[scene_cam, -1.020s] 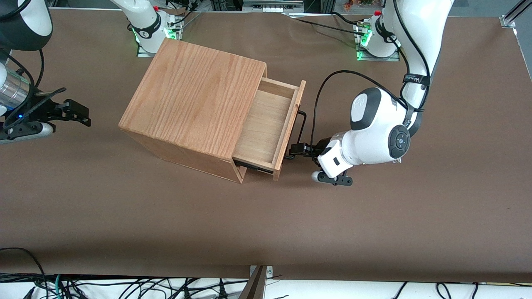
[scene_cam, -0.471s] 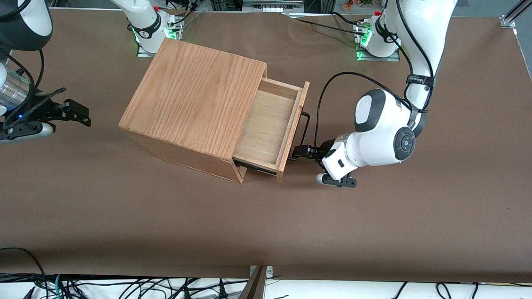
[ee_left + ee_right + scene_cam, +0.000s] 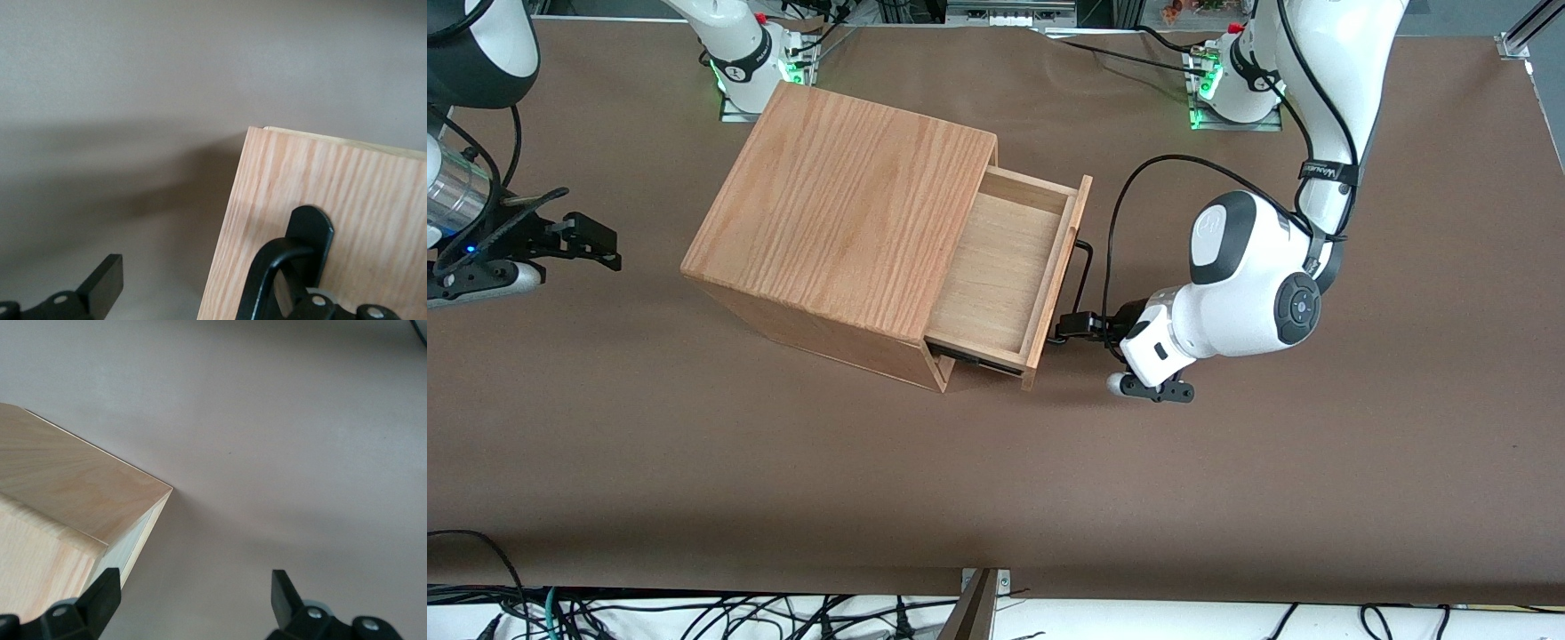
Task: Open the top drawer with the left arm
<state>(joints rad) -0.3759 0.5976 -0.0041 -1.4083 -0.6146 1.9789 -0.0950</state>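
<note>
The top drawer (image 3: 1005, 267) stands pulled partly out of the oak cabinet (image 3: 845, 204), its pale floor showing. A thin black handle (image 3: 1082, 267) runs across its front panel (image 3: 347, 193). The left arm (image 3: 1245, 276) reaches in low from the working arm's end of the table. Its gripper (image 3: 1074, 326) sits at the end of the handle nearer the front camera. In the left wrist view the gripper (image 3: 213, 290) is open. One finger (image 3: 103, 283) hangs over the table beside the panel; the other is mostly hidden by the handle's curved end (image 3: 267, 280).
Brown table cover (image 3: 996, 462) stretches wide toward the front camera. A black cable (image 3: 1138, 169) loops from the working arm above the table near the drawer front. The parked gripper (image 3: 525, 249) rests toward its own end; its wrist view shows the cabinet's corner (image 3: 73, 493).
The drawer has slid a little farther out of the cabinet, and the left arm with its gripper has drawn back with the handle toward the working arm's end.
</note>
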